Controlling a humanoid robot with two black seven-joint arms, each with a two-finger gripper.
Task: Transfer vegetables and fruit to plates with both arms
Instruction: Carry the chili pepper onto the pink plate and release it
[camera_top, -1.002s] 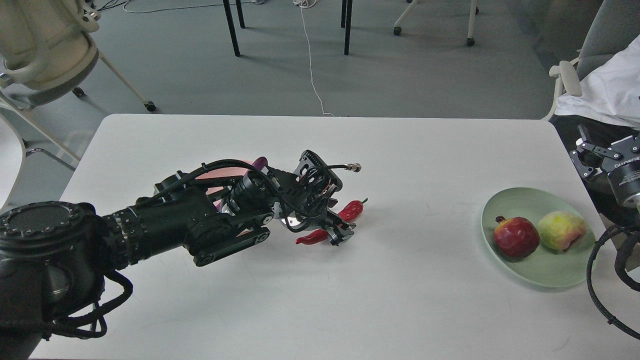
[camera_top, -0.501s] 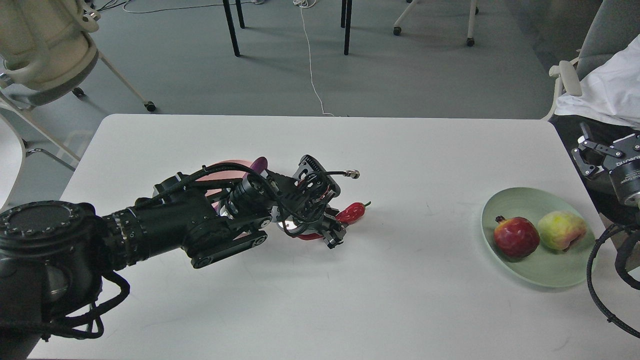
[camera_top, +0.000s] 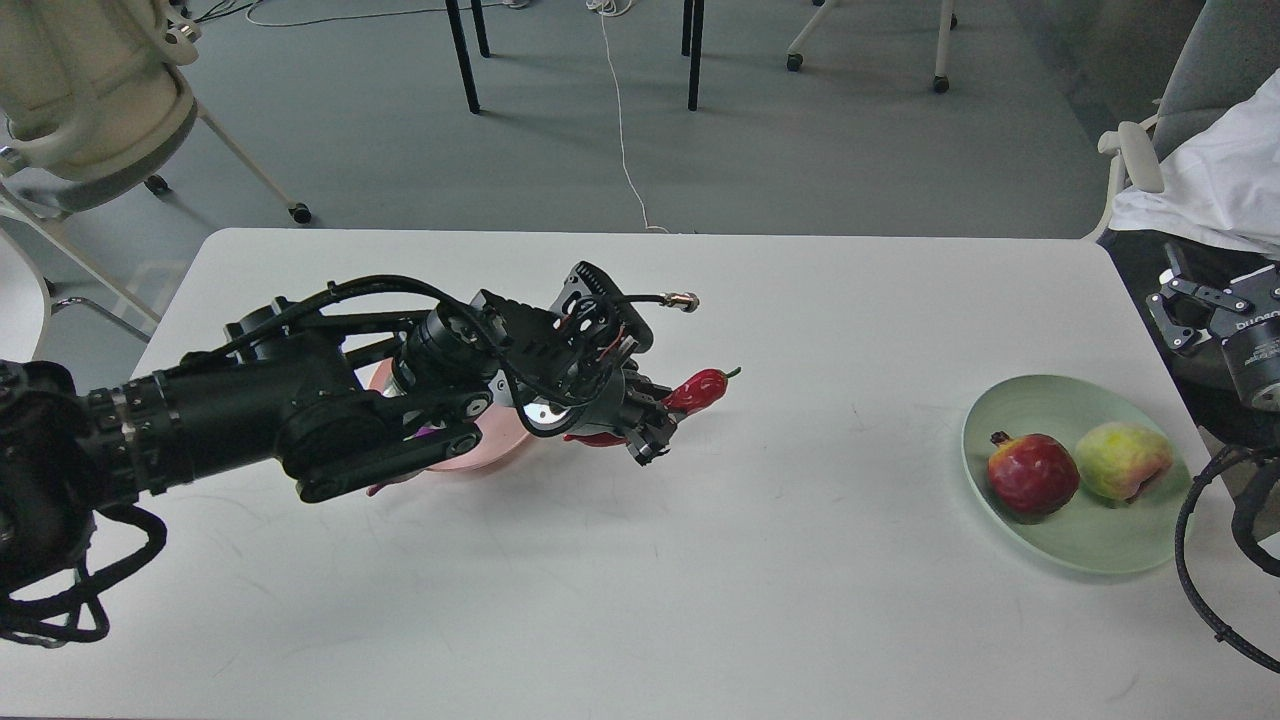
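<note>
My left gripper (camera_top: 650, 420) is shut on the red chili pepper (camera_top: 697, 388) and holds it lifted above the white table (camera_top: 700, 560), stem end pointing right. The pale pink plate (camera_top: 478, 452) lies just left of it, mostly hidden under my left arm. A bit of purple eggplant (camera_top: 428, 432) shows under the arm. The pale green plate (camera_top: 1075, 545) at the right holds the dark-red pomegranate (camera_top: 1032, 473) and the yellow-green pear-like fruit (camera_top: 1122, 460). My right gripper (camera_top: 1190, 305) hovers at the table's right edge behind that plate, fingers apart.
Chairs stand off the table at the far left (camera_top: 90, 90) and far right (camera_top: 1200, 90). A white cloth (camera_top: 1210, 190) lies on the right chair. A white cable (camera_top: 625, 130) runs across the floor behind the table.
My left gripper has closed on the chili, lifted it off the table and drawn back up and left toward the pink plate. The right arm has barely moved.
</note>
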